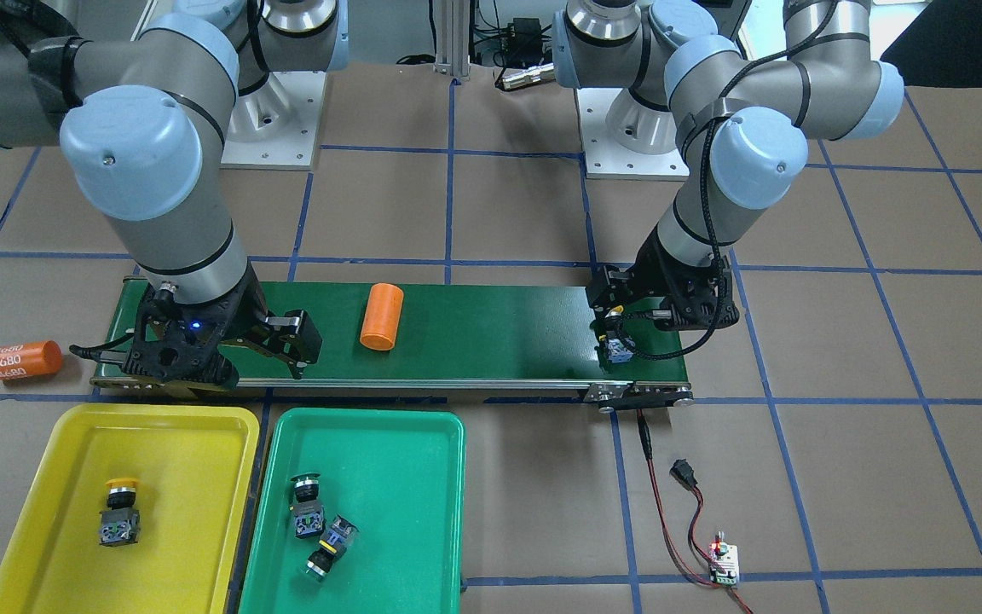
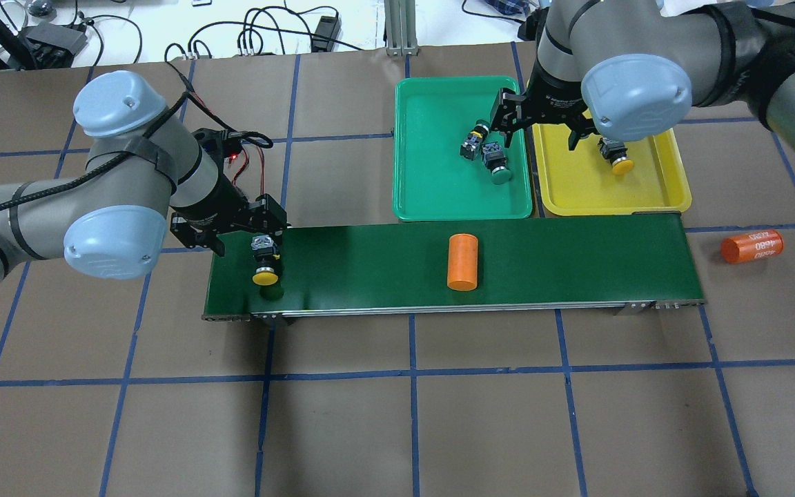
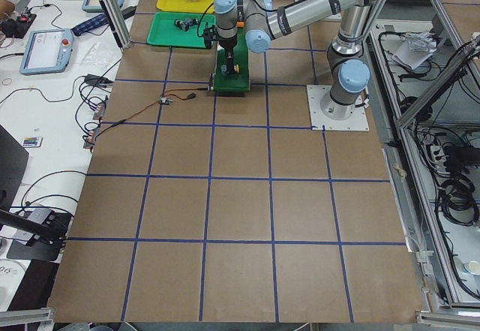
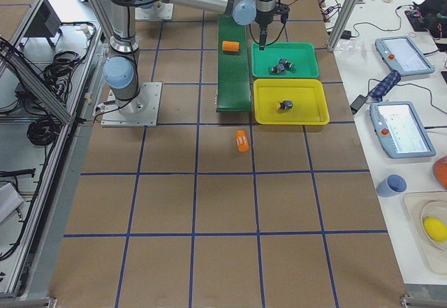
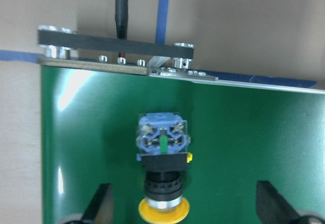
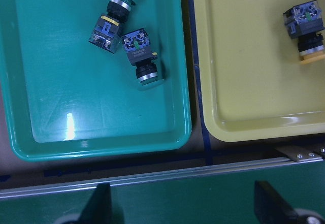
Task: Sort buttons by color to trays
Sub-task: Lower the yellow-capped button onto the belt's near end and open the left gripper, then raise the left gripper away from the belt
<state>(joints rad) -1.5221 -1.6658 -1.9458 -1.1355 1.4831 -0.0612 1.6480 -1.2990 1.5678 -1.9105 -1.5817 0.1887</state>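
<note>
One yellow-capped button (image 5: pixel 161 170) lies on its side on the conveyor belt (image 2: pixel 370 262) near its left end. My left gripper (image 5: pixel 185 206) hovers over it, open, one finger on each side of the cap. The green tray (image 1: pixel 406 477) holds two green-capped buttons (image 1: pixel 308 505) (image 1: pixel 331 547). A single yellow-capped button (image 1: pixel 120 512) rests in the yellow tray (image 1: pixel 188 460). Above the belt's edge where the two trays meet, my right gripper (image 6: pixel 185 203) is open and holds nothing.
An orange cylinder (image 1: pixel 382 315) lies mid-belt. Another orange cylinder printed "4680" (image 1: pixel 20 361) lies on the table beyond the belt's right end. Red and black wires with a small circuit board (image 1: pixel 725 563) trail from the belt's left end.
</note>
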